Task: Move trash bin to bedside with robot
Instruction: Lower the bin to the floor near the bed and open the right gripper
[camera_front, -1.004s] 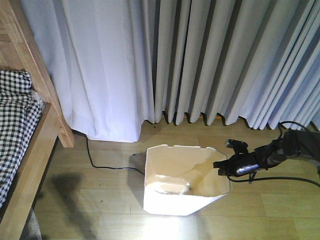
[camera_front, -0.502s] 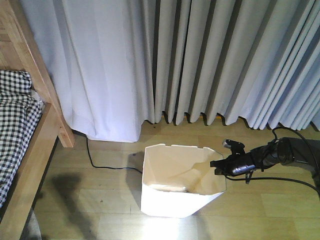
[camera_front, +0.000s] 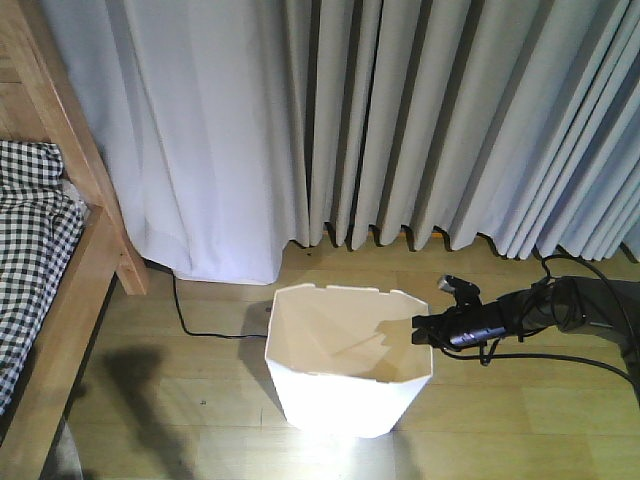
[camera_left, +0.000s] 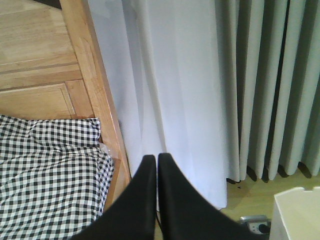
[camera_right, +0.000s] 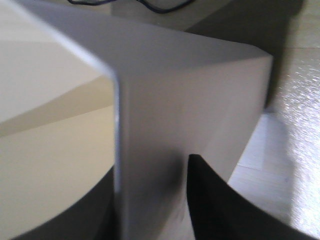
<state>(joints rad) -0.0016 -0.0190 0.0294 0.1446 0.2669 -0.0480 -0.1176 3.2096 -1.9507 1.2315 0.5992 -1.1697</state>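
The white trash bin (camera_front: 350, 365) is seen upright at lower centre, its right rim clamped by the right gripper (camera_front: 425, 327). At far left the bedside (camera_front: 55, 290) is seen, well apart. The left gripper (camera_left: 154, 165) is held with fingers together

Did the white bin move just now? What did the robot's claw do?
Yes. The trash bin slid left across the floor, toward the bed, and stands more upright now. The right claw kept its grip on the rim and went along. The curtains and bed stayed put.
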